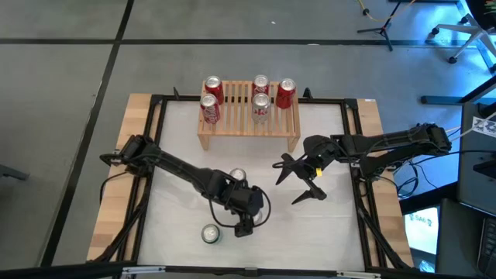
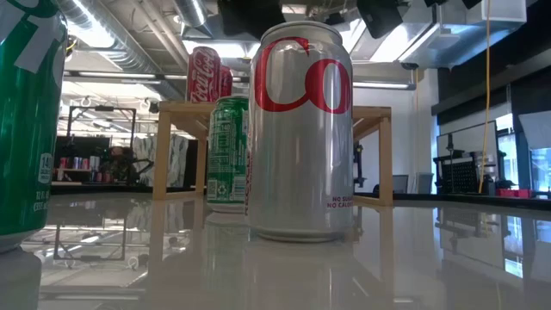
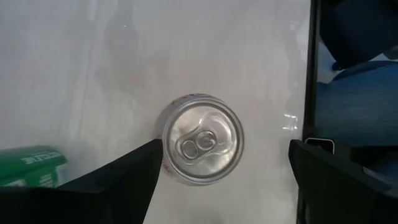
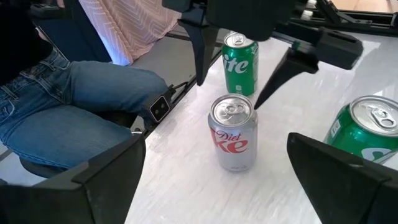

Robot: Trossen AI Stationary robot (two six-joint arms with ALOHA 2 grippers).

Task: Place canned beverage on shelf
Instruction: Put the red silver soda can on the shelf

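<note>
A silver Diet Coke can (image 4: 233, 134) stands upright on the white table. In the high view my left arm hides part of it. My left gripper (image 4: 228, 93) hangs open just above it, pointing steeply down. One finger stands on either side of the can's top (image 3: 200, 139), and neither touches it. The light-wood slatted shelf (image 1: 248, 128) stands at the table's far edge with several red and silver cans on its top. My right gripper (image 1: 285, 190) waits open to the right of the Diet Coke can, facing it, with nothing between its fingers.
Two green cans stand upright on the table. One (image 1: 210, 233) is near the front edge, the other (image 4: 367, 137) toward the shelf from the Diet Coke can. A person in jeans (image 4: 68, 106) sits close beyond the near edge. A black frame (image 1: 353, 155) borders the white surface.
</note>
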